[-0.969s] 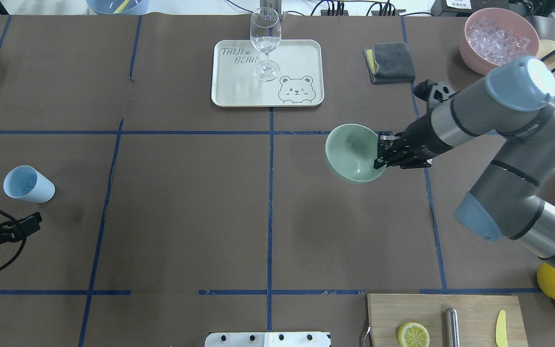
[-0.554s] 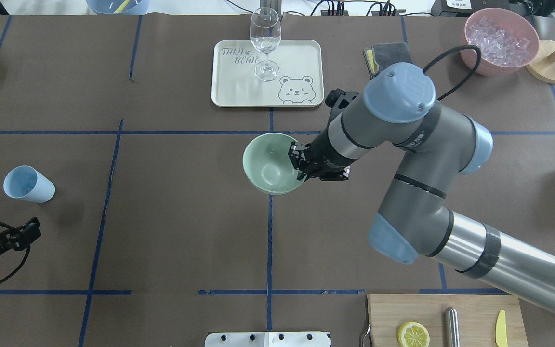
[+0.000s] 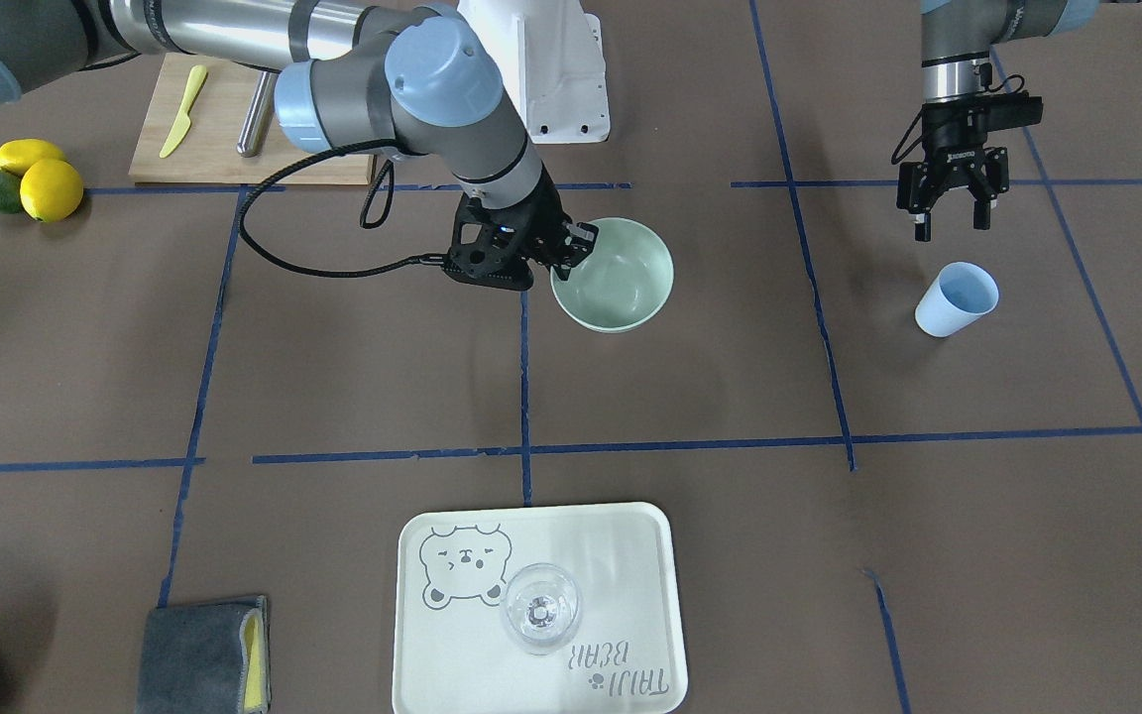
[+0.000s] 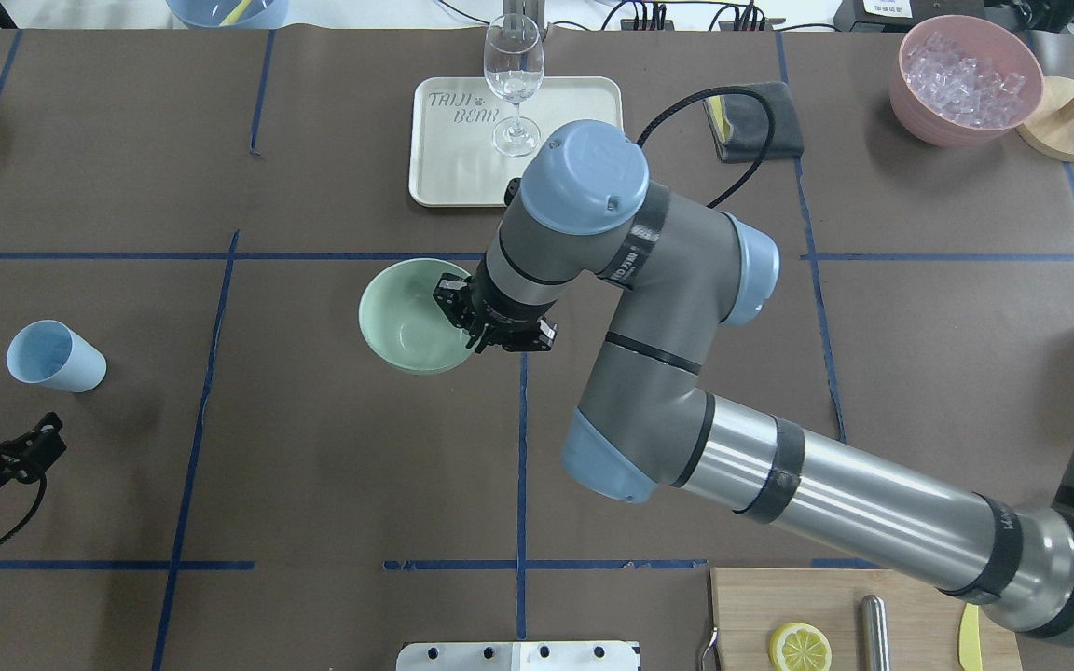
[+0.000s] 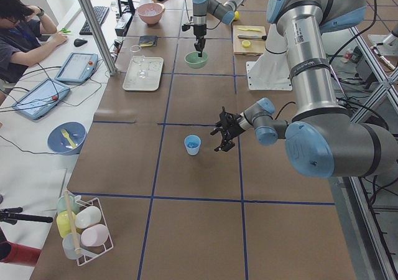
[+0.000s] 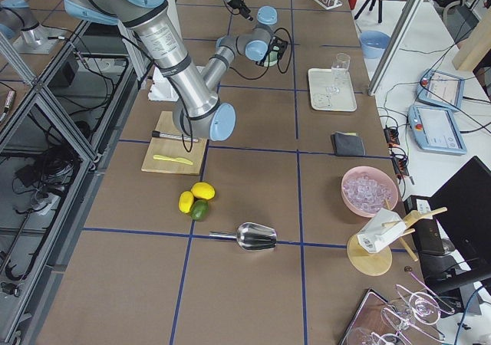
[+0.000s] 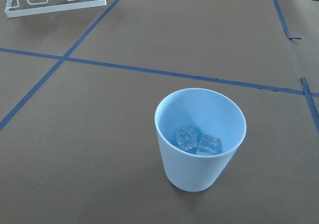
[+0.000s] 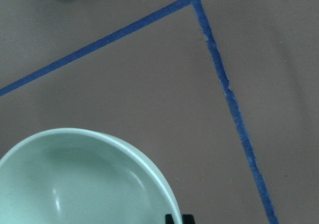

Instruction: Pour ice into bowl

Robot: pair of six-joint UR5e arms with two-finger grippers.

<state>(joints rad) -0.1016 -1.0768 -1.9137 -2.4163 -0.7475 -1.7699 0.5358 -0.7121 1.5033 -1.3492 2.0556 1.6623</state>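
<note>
Placement of bowl (image 4: 406,319) before the pour
Clamped on the rim, the right gripper (image 4: 474,324) holds the bowl near the table's middle; the ice (image 7: 197,140) lies in the cup (image 3: 957,298), well apart toward the robot's left. Beside the cup hangs the left gripper (image 3: 949,220), jaws spread and empty. My judgement: set the bowl flat within the left arm's reach, release cleanly, then grasp the cup around its wall and tip slowly over the bowl's centre.

One mint bowl (image 3: 623,278), one blue cup (image 3: 956,299) with two ice cubes (image 7: 187,137), one glass (image 3: 540,608), two whole lemons (image 3: 51,188).
</note>
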